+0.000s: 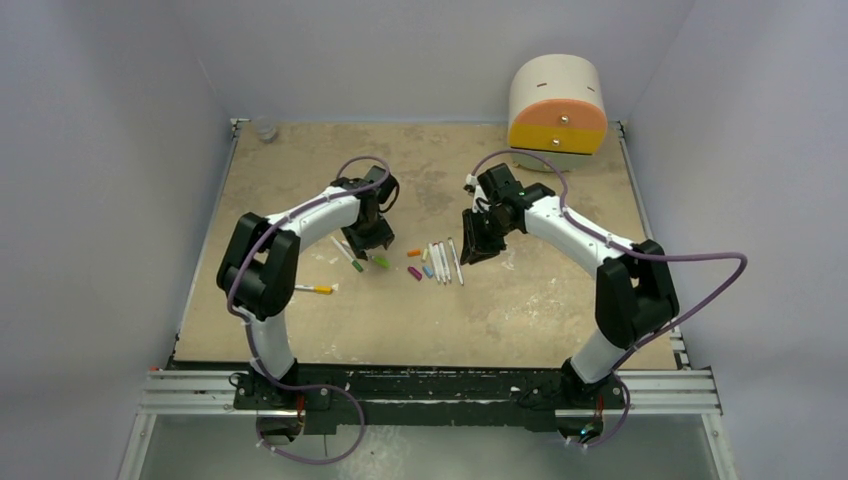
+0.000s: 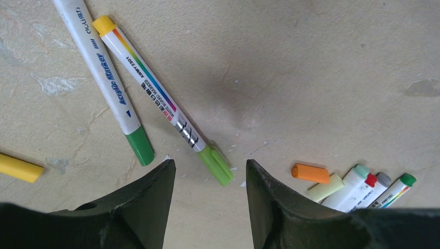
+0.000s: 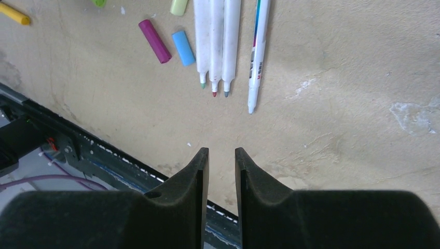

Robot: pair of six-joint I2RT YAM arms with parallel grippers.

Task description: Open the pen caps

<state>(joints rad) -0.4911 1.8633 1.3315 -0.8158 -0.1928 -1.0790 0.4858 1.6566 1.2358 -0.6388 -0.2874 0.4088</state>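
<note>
My left gripper (image 2: 208, 167) hangs empty, jaws about half apart, over the light green cap (image 2: 217, 166) of a pen (image 2: 150, 93) lying left of the worktop's (image 2: 321, 72) middle. I judge this the grasp step: come down and close on that cap. My right gripper (image 3: 222, 153), jaws a narrow slit and holding nothing, would then need the barrel. A dark green capped pen (image 2: 106, 78) lies just beside. Loose caps (image 3: 154, 41) and bare pens (image 3: 215, 41) sit mid-worktop, every edge well away.

A robotics lab cell. Pale panels (image 1: 100, 200) box in a scuffed tabletop (image 1: 420, 320); left arm (image 1: 300, 222) and right arm (image 1: 575, 230) stand bolted to an aluminium rail (image 1: 430, 392).
</note>
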